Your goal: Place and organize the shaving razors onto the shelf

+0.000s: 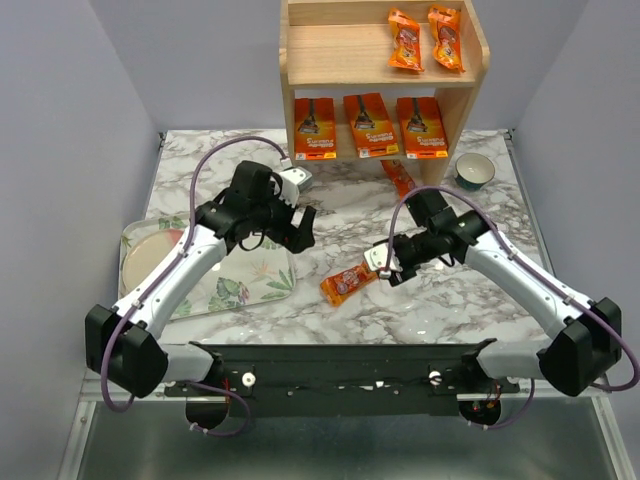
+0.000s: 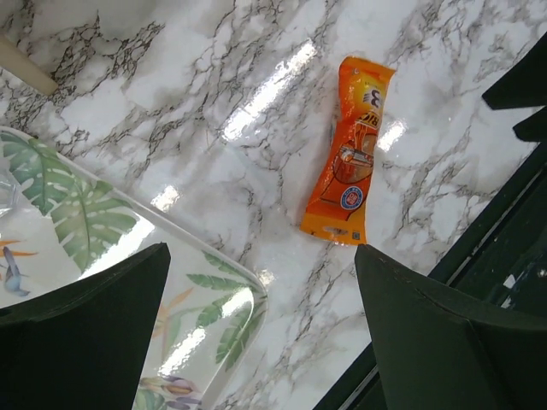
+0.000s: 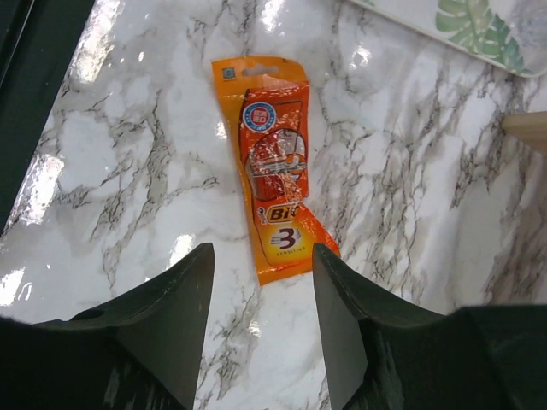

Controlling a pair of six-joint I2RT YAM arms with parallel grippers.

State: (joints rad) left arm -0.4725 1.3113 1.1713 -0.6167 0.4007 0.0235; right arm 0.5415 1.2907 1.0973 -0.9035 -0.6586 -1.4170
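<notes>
The loose razor pack [image 1: 348, 285] is lying flat mid-bench [image 1: 450, 300], long axis slanted near-left to far-right, just ahead of the right tool [image 3: 262, 329], which is seen partly open and empty, and way nearer than the wide-open, empty left tool [image 2: 261, 329].

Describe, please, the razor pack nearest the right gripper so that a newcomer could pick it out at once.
On the marble table, look between the two arms, away from the wooden shelf. A narrow orange razor pack lies flat and slanted there, right by the right gripper. The other loose narrow pack lies at the shelf's foot; this one sits nearer the leaf-print tray.
</notes>
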